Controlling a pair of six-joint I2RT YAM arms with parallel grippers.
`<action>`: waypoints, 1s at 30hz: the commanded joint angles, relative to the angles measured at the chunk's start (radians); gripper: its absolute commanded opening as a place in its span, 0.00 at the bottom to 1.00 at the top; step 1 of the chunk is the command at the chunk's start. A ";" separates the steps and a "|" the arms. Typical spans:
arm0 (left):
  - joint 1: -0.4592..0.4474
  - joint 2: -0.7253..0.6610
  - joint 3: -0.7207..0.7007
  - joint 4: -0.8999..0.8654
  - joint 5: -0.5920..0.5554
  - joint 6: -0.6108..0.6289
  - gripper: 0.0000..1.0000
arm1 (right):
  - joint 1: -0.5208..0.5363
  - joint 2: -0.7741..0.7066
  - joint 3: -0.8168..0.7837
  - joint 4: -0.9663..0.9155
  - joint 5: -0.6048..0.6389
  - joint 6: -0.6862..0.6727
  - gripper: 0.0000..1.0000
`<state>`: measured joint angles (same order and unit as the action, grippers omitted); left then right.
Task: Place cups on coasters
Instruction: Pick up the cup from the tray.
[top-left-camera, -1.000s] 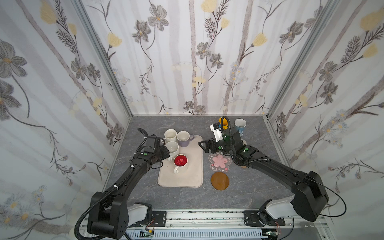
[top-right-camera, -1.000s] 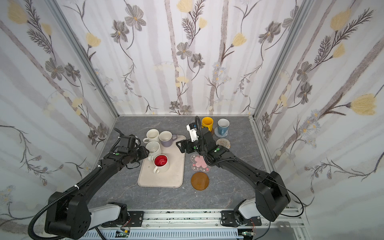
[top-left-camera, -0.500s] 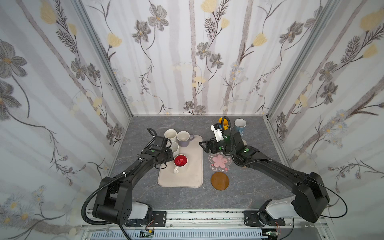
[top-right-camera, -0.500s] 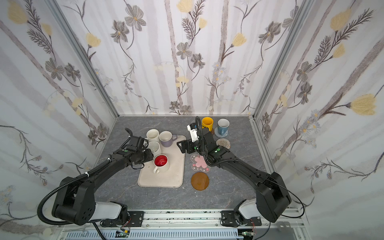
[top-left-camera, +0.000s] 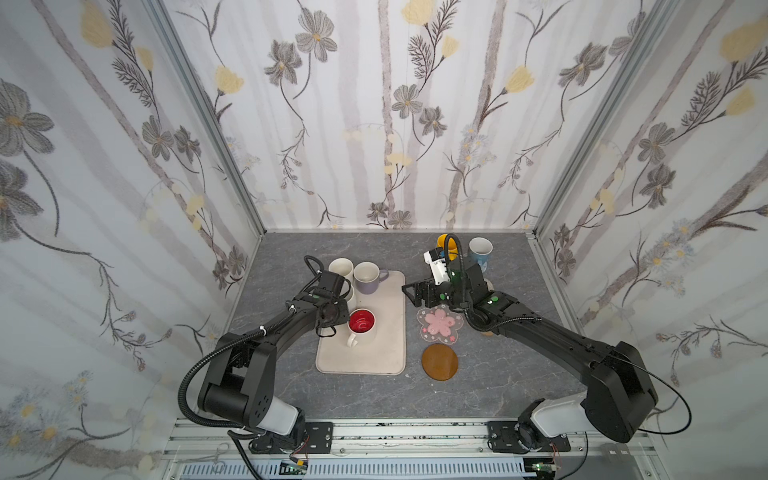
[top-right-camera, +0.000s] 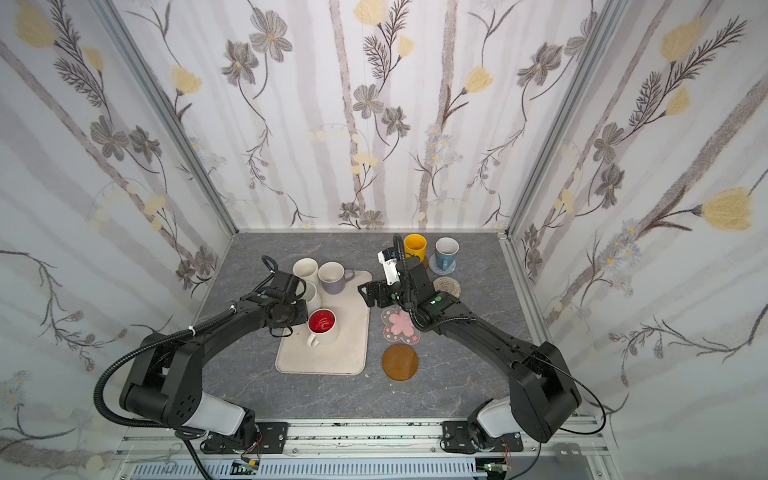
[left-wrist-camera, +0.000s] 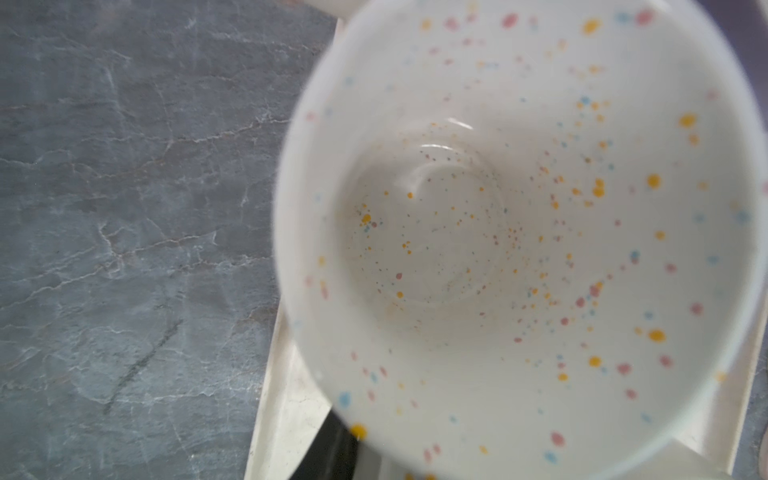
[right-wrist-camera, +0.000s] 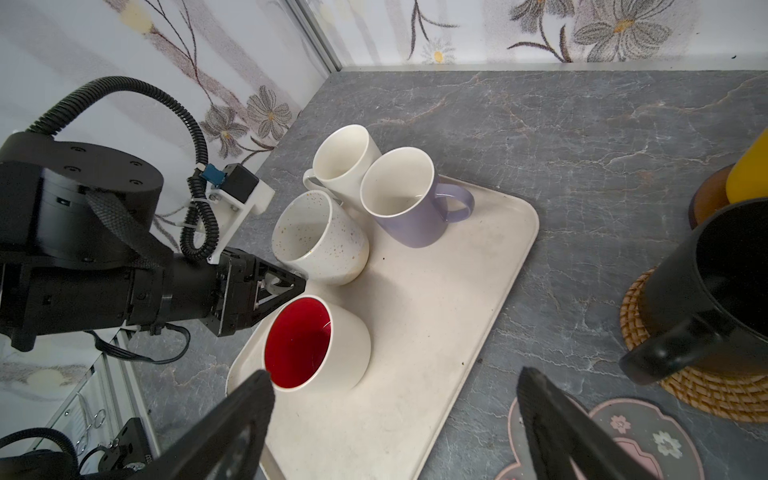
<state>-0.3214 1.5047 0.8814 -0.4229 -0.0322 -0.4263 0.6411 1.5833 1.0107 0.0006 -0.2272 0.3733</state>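
Observation:
Four cups stand on the beige tray (top-left-camera: 386, 353): plain white (top-left-camera: 340, 268), lavender (top-left-camera: 368, 277), red-inside (top-left-camera: 361, 326) and a speckled white cup (right-wrist-camera: 320, 237). My left gripper (right-wrist-camera: 291, 286) is at the speckled cup's near side, its jaws drawn together round the handle. That cup's inside (left-wrist-camera: 498, 232) fills the left wrist view. My right gripper (right-wrist-camera: 395, 374) hangs open and empty over the tray's right edge, beside the pink flower coaster (top-left-camera: 439, 326). A brown disc coaster (top-left-camera: 439, 361) lies bare. The black cup (right-wrist-camera: 715, 291) sits on a golden woven coaster (right-wrist-camera: 681, 390).
At the back right a yellow cup (top-right-camera: 414, 246) stands on a brown disc and a blue-patterned cup (top-right-camera: 446, 253) on a grey coaster. A beige woven coaster (top-right-camera: 446, 286) lies behind my right arm. Floral walls close in three sides.
My left gripper has swung in from the left to the speckled cup and its jaws have narrowed round the handle. The right arm has barely moved.

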 joint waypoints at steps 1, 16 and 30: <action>-0.001 0.012 0.017 -0.010 -0.040 -0.009 0.23 | -0.005 0.005 -0.008 0.045 -0.024 -0.008 0.92; -0.020 -0.037 0.062 -0.043 -0.057 0.026 0.00 | -0.035 -0.015 -0.046 0.059 -0.037 -0.001 0.93; -0.030 -0.181 0.176 -0.124 -0.050 0.085 0.00 | -0.080 -0.098 -0.074 0.055 -0.042 0.015 1.00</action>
<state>-0.3450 1.3407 1.0275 -0.5735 -0.0696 -0.3676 0.5671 1.5002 0.9417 0.0181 -0.2600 0.3843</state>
